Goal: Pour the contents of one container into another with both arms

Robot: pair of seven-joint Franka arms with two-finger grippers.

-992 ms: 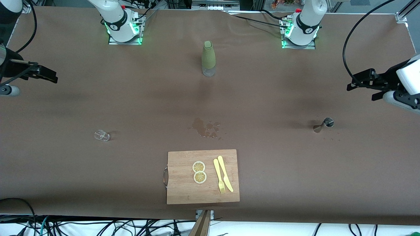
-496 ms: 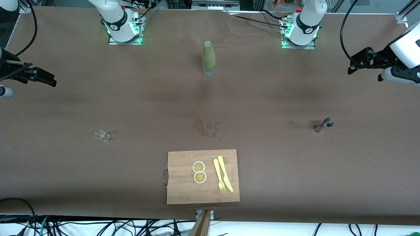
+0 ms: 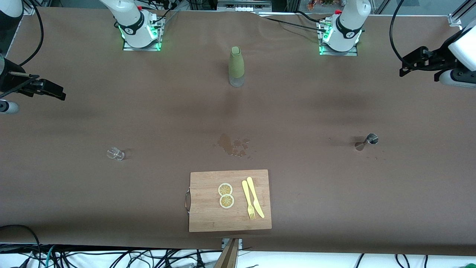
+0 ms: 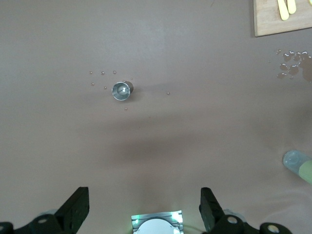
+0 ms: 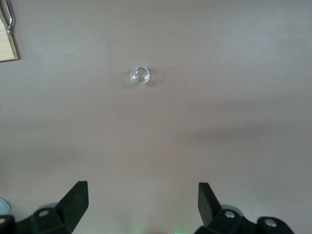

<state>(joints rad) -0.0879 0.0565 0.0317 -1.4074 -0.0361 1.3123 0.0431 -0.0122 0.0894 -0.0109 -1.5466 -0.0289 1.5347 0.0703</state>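
I judge pouring either finished or unstarted: my left gripper (image 3: 409,67) and right gripper (image 3: 55,91) hang open and empty, metal cup (image 3: 372,139) and glass (image 3: 115,153) standing untouched, a spill (image 3: 233,146) between them.

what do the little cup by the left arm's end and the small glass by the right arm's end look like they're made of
Little cup: probably polished metal, steel perhaps; it is silver-grey with a bright glint inside in the left wrist view.
Small glass: clear glass or clear plastic; the brown table shows through it, and only its rim catches light.
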